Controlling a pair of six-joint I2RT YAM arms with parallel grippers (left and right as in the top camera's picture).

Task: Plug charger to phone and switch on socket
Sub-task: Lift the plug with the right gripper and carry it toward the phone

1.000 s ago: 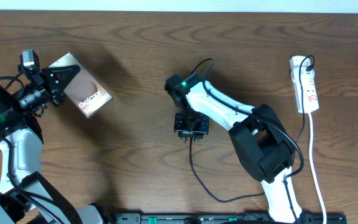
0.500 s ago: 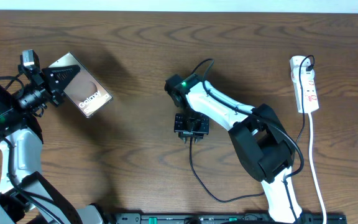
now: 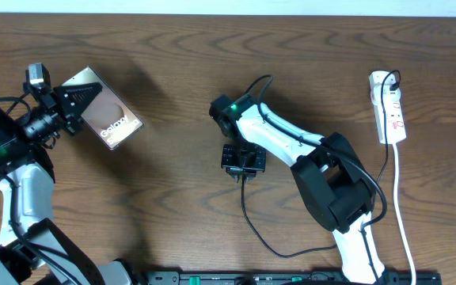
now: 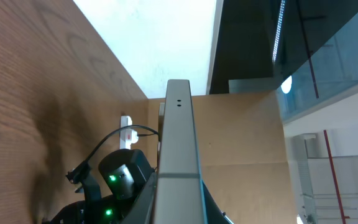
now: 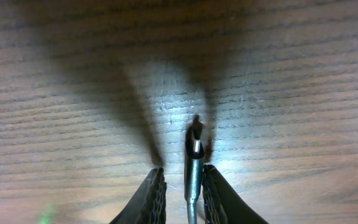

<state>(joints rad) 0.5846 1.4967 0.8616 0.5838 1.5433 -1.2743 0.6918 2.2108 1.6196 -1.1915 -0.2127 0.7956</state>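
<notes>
By the far-left corner the left gripper (image 3: 75, 98) clasps a flat brown-black phone (image 3: 114, 123); the right gripper (image 5: 183, 174) is closing around a thin black charger (image 5: 193, 164).

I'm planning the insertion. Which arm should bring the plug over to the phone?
Right. The right gripper is closing around the charger's plug tip near mid-table, while the left gripper is occupied holding the phone at the table's left.
</notes>
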